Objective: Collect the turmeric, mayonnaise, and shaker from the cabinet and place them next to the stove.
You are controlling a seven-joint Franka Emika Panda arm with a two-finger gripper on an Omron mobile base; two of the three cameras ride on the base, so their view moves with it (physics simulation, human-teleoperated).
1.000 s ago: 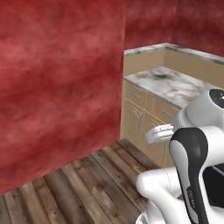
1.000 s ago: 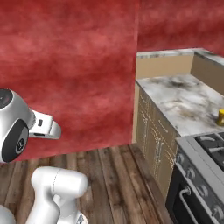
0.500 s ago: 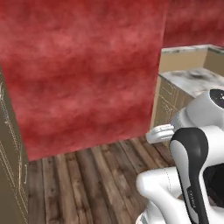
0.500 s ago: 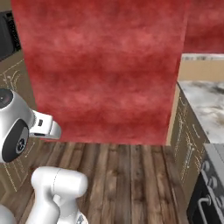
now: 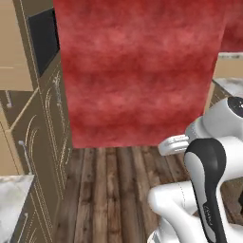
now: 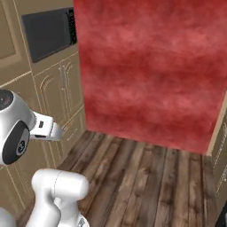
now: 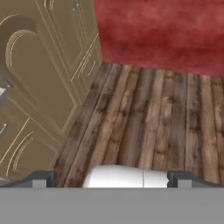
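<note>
The robot stands facing a mottled red wall [image 5: 142, 71] that rises from a floor of dark wooden planks [image 5: 114, 190], and its white arm [image 5: 209, 156] is folded up close to its own body rather than reaching toward anything. To its left runs a bank of tall tan cupboards [image 6: 57, 84] with arched, panelled fronts and slim silver handles, and set high into them is a black built-in oven or microwave [image 6: 46, 31] with a dark glass face. From the left base camera, a corner of pale marbled worktop [image 5: 12, 197] shows at the lower left, just in front of those cupboards, and a sliver of a tan counter unit [image 5: 223, 71] sits at the far right past the edge of the red wall. Looking along the hand, the end effector [image 7: 111, 179] hangs over the plank floor with its two dark fingertips [image 7: 41, 178] set wide apart at the bottom corners, nothing between them, the low cupboard doors [image 7: 39, 87] off to one side and the foot of the red wall ahead. I cannot see the turmeric, the mayonnaise, the shaker or the stove from here, and I cannot tell whether any of these tan units is the cabinet that holds them
</note>
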